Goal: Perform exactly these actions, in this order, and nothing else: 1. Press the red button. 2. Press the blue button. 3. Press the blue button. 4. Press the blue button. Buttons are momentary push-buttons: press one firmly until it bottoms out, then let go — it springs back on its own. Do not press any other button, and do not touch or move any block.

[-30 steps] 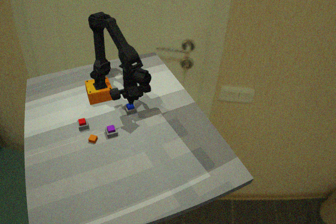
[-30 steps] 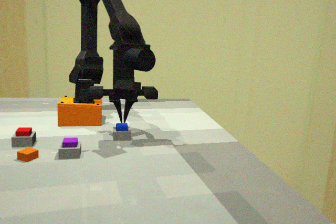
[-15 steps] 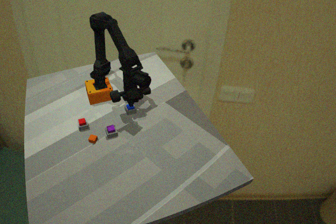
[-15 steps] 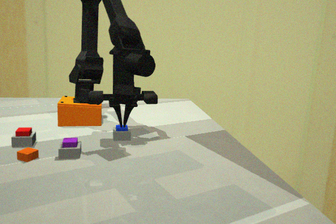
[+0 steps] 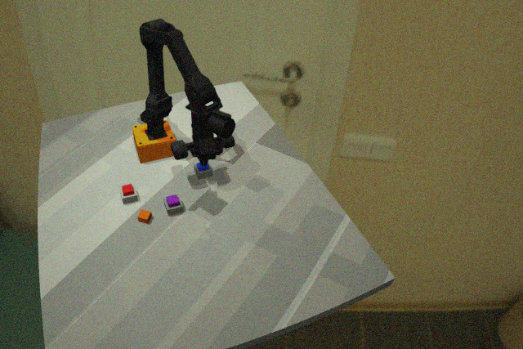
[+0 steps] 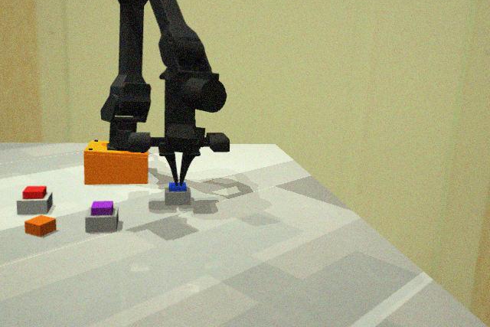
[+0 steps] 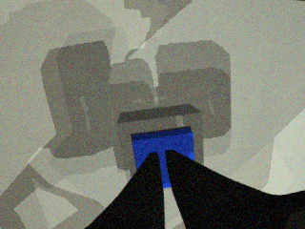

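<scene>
The blue button (image 5: 203,167) (image 6: 173,188) (image 7: 152,142) sits in a grey housing. My gripper (image 5: 203,163) (image 6: 178,184) (image 7: 161,158) is shut and empty, pointing straight down, with its fingertips at the top of the blue cap and seemingly touching it. The cap still shows above its housing; how far it is pressed I cannot tell exactly. The red button (image 5: 127,190) (image 6: 34,192) stands to the left with its cap up, away from the gripper. Part of the blue cap is hidden behind the fingers in the wrist view.
A purple button (image 5: 172,200) (image 6: 102,207) stands front left of the blue one. An orange block (image 5: 144,216) (image 6: 39,225) lies between the red and purple buttons, toward the front. The arm's orange base (image 5: 156,152) (image 6: 115,168) is behind, to the left.
</scene>
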Tool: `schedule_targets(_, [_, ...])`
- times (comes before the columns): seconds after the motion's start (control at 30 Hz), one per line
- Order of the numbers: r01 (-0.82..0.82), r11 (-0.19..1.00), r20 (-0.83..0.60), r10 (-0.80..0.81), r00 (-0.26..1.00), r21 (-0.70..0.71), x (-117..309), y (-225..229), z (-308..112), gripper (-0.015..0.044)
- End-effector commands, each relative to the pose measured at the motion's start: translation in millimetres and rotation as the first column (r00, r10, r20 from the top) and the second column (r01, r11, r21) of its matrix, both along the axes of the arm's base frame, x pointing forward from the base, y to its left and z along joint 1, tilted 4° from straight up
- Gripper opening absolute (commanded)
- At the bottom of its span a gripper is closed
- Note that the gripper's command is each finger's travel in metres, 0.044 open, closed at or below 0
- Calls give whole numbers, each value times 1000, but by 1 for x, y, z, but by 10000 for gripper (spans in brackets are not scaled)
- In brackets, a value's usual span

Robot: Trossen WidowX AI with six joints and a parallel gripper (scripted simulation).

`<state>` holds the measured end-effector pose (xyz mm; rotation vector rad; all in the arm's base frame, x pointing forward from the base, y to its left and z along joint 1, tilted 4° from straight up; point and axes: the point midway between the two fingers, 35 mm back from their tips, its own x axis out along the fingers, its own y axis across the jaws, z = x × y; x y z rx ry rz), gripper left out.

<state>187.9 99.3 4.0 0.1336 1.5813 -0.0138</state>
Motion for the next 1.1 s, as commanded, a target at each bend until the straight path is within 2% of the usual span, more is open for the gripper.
schedule_targets(0.0, [3, 1000, -6, -3, 1000, -2, -1, -2, 21, 20])
schedule_targets(0.23, [5, 1000, -10, -5, 1000, -3, -2, -3, 31, 20])
schedule_targets(1.07, [5, 1000, -10, -5, 1000, -3, -3, -1, -3, 20])
